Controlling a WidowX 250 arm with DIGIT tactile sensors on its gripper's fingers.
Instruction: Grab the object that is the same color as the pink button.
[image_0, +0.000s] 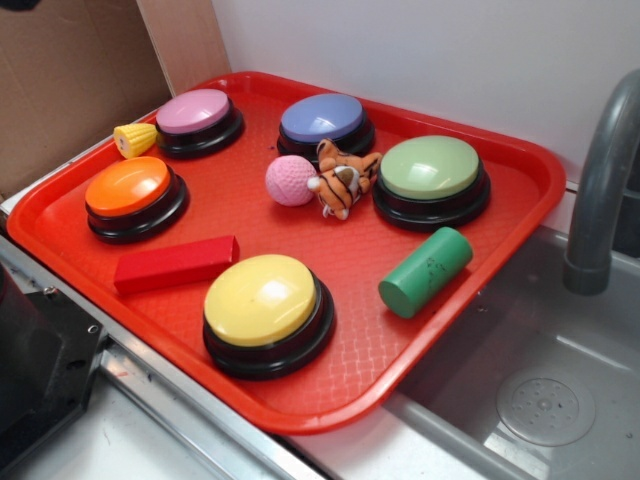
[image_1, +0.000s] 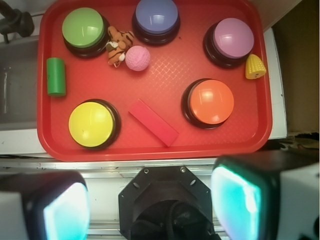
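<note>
The small pink knit ball (image_0: 290, 181) lies on the red tray (image_0: 330, 390), touching the tiger plush (image_0: 343, 177); the wrist view shows it too (image_1: 137, 58). The pink button (image_0: 195, 115) stands at the tray's far left corner, at upper right in the wrist view (image_1: 233, 39). My gripper (image_1: 152, 205) is open and empty, high above the counter, off the tray's near edge. Its two pads (image_1: 236, 200) stand wide apart. The gripper does not show in the exterior view.
On the tray: blue-purple button (image_0: 324, 121), green button (image_0: 430, 173), orange button (image_0: 130, 192), yellow button (image_0: 263, 305), red block (image_0: 176, 264), green cylinder (image_0: 425, 271), toy corn (image_0: 135, 139). A sink (image_0: 545, 400) and faucet (image_0: 600, 190) lie right. The arm's black base (image_1: 167, 200) sits below.
</note>
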